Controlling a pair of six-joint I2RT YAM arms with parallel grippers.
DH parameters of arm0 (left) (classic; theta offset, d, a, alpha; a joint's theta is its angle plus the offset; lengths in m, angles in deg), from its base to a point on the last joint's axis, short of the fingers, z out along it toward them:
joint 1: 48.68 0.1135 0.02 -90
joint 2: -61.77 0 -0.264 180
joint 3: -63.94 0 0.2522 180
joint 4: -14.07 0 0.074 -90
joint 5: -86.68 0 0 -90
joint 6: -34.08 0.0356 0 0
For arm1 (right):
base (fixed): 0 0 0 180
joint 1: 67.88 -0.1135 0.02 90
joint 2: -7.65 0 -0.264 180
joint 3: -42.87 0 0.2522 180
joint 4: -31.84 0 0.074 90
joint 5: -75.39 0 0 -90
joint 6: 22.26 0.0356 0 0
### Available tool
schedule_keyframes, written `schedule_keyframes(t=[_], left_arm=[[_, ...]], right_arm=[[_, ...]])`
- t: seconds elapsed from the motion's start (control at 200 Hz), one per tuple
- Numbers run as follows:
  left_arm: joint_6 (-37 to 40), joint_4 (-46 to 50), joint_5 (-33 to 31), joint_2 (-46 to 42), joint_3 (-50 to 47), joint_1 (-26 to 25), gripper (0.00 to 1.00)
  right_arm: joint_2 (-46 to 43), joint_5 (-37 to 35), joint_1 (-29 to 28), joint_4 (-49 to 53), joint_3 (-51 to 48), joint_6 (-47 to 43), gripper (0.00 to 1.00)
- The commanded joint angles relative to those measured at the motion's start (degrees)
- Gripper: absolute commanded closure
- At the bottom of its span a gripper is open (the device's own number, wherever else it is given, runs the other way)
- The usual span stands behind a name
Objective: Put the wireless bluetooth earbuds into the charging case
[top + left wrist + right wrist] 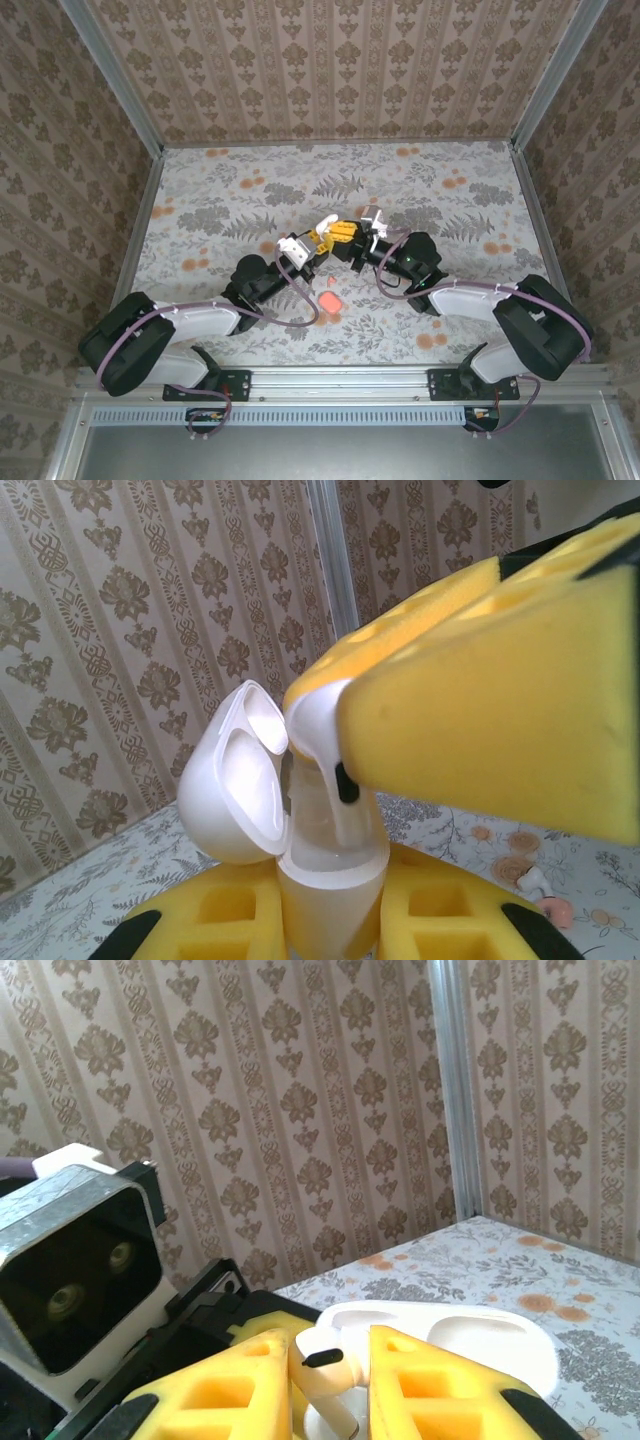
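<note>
Two robot arms meet over the middle of a floral-patterned table point(250, 190). The left gripper point(335, 930) is clamped from both sides on a white charging case point(325, 875), held upright between its yellow foam pads, with the lid point(235, 780) swung open to the left. The right gripper point(330, 1380) comes in from above and to the right, its jaws pinched together on a white earbud point(315, 730). The earbud's stem points down into the mouth of the case, and a small black mark shows on its side.

In the right wrist view the earbud sits between the two yellow fingers point(250, 1390), with the open lid lying just behind them. The left arm's camera housing point(75, 1280) crowds in from the left, close beside the grip. In the left wrist view the right gripper's broad yellow finger covers much of the earbud's head, so how deep the stem sits cannot be told.

A second earbud point(543, 888), white and pinkish, lies loose on the table beyond the case, well apart from both grippers. From above, a small pinkish-red object point(330, 300) rests on the table between the two arms, on the near side, beneath a loop of lilac cable point(300, 300). Brown damask wallpaper point(330, 60) lines the enclosure on three sides, and an aluminium corner post point(330, 560) stands behind the case.
</note>
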Motion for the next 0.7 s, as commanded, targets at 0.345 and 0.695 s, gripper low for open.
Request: schedule_keyframes(t=[0.345,0.695], left_arm=[[1.2,-7.2,2.7,-1.3,3.3,-1.4,0.92],[1.4,-7.3,3.0,-2.8,3.4,-1.8,0.92]], right_arm=[[-0.4,-1.8,-1.7,10.3,0.7,-1.9,0.79],[-1.0,-9.6,-1.9,20.9,1.4,-2.5,0.79]])
